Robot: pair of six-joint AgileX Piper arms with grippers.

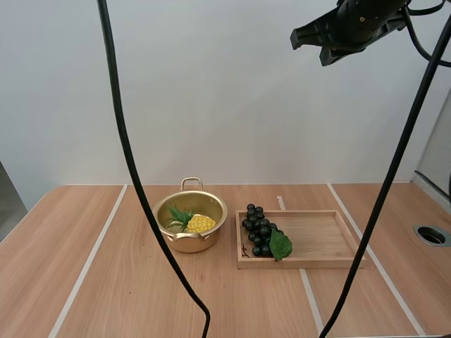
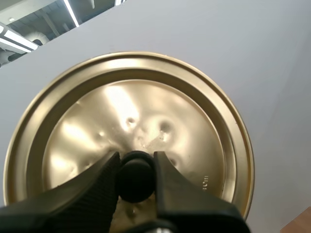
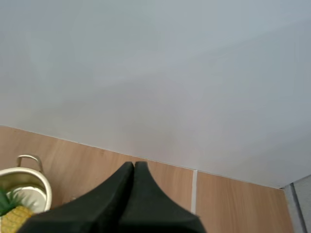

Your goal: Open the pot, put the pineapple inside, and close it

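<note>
You had a light wooden desk [image 1: 106, 296] with pale strips across it, and a plain pale wall behind it. On the desk stood the golden pot [image 1: 190, 244], open, and the pineapple [image 1: 199, 223] lay already inside it, its green leaves toward the left side. Just beside the pot, on its right, was the wooden tray [image 1: 324, 236], and a bunch of dark grapes [image 1: 257, 231] with one green leaf lay at the tray's left end.

Your left pincer [image 2: 136, 158] was closed on the black knob [image 2: 135, 182] of the lid [image 2: 146, 111]; one finger pressed each side of the knob, and the golden lid stood before the wall, facing the wrist camera. How far the lid was from the pot, I cannot tell.

Your right pincer [image 3: 134, 165] held nothing; its fingers lay together as one dark wedge. In the high view the right arm hung high, well above the desk. The pot with the pineapple was below this pincer and to its left, well apart from it.
</note>
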